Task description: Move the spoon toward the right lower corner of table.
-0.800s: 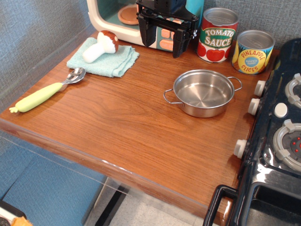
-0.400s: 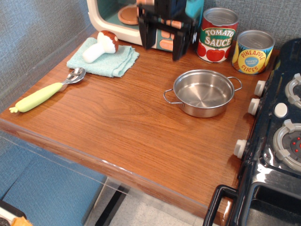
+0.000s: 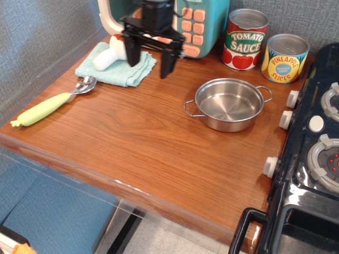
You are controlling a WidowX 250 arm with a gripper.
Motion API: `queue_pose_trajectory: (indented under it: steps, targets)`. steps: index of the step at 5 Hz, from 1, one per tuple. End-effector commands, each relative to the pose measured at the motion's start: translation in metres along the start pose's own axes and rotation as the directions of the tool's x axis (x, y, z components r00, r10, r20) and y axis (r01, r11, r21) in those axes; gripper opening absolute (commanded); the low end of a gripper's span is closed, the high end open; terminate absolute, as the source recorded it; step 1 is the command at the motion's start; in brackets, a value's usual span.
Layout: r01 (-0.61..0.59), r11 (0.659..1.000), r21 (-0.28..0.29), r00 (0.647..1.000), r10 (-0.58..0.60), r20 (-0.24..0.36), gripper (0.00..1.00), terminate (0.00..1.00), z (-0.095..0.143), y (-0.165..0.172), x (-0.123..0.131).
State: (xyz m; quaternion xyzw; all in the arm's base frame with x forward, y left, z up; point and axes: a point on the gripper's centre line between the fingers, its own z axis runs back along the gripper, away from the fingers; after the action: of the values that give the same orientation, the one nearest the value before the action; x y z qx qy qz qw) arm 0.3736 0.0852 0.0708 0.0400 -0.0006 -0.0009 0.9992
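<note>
The spoon point(image 3: 53, 102) lies on the brown wood table point(image 3: 143, 143) near its left edge, silver bowl toward the back, pale yellow-green handle pointing to the front left. My black gripper point(image 3: 150, 62) hangs open above the back of the table, its two fingers spread wide over the right edge of the teal cloth. It holds nothing. It is well to the right of and behind the spoon.
A toy mushroom point(image 3: 112, 52) lies on a teal cloth point(image 3: 116, 66) behind the spoon. A steel pot point(image 3: 229, 104) sits mid-right. Tomato sauce point(image 3: 244, 39) and pineapple point(image 3: 284, 58) cans stand at the back. A black toy stove point(image 3: 312, 159) borders the right edge. A toy microwave point(image 3: 190, 24) stands behind.
My gripper has moved left and forward, from in front of the toy microwave to above the cloth's right edge. The spoon has not moved.
</note>
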Motion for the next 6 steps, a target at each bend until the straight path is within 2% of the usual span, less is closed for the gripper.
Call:
queue_pose_trajectory:
  steps: [1, 2, 3, 5, 6]
  targets:
    - [0.055, 0.997, 0.059, 0.996, -0.059, 0.064, 1.0, 0.0, 0.008, 0.076, -0.032]
    - [0.036, 0.997, 0.067, 0.999, -0.038, 0.038, 1.0, 0.0, -0.006, 0.103, -0.059]
    - [0.001, 0.996, 0.09, 0.999, -0.005, 0.046, 1.0, 0.0, -0.011, 0.122, -0.085]
    - [-0.084, 0.989, 0.122, 0.996, 0.082, 0.022, 1.0, 0.0, -0.031, 0.128, -0.102]
    - [-0.108, 0.988, 0.106, 0.994, 0.109, -0.01, 0.0, 0.0, -0.043, 0.128, -0.106]
